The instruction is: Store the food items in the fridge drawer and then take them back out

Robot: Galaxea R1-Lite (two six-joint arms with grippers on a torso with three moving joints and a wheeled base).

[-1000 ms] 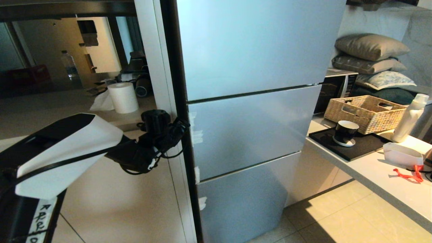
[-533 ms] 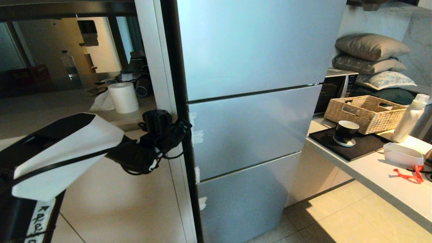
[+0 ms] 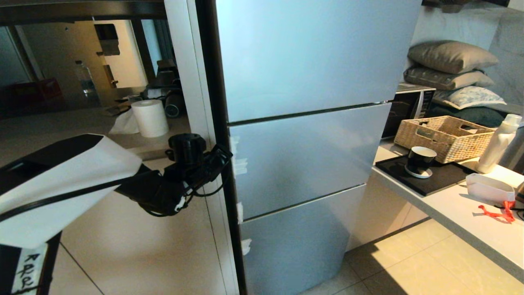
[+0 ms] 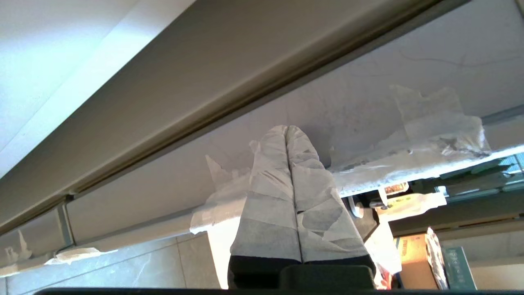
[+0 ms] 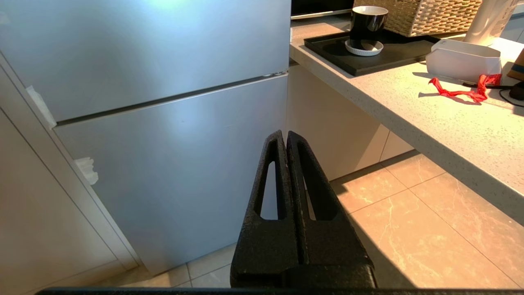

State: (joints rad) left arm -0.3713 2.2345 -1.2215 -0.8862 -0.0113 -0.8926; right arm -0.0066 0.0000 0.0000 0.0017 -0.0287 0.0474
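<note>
The food items and the fridge drawer are out of view. The grey fridge (image 3: 303,155) stands with all three of its door fronts shut in the head view. My left gripper (image 3: 221,155) is at the left edge of the middle door front. In the left wrist view its paper-taped fingers (image 4: 270,172) are pressed together, shut on nothing, and the left gripper (image 4: 286,128) has its tips against the taped side edge of the door (image 4: 409,164). My right gripper (image 5: 285,133) is shut and empty, low in front of the fridge's bottom door, outside the head view.
To the right runs a pale counter (image 3: 470,221) with a black tray (image 3: 438,178), a dark cup (image 3: 418,160), a wicker basket (image 3: 444,137), a white bottle (image 3: 497,143), a white tub (image 3: 489,188) and a thin red ribbon (image 3: 497,212). A paper roll (image 3: 150,118) stands behind my left arm.
My left arm's white forearm cover has dropped lower and swung left, while the wrist stays at the fridge's left edge. The doors look the same.
</note>
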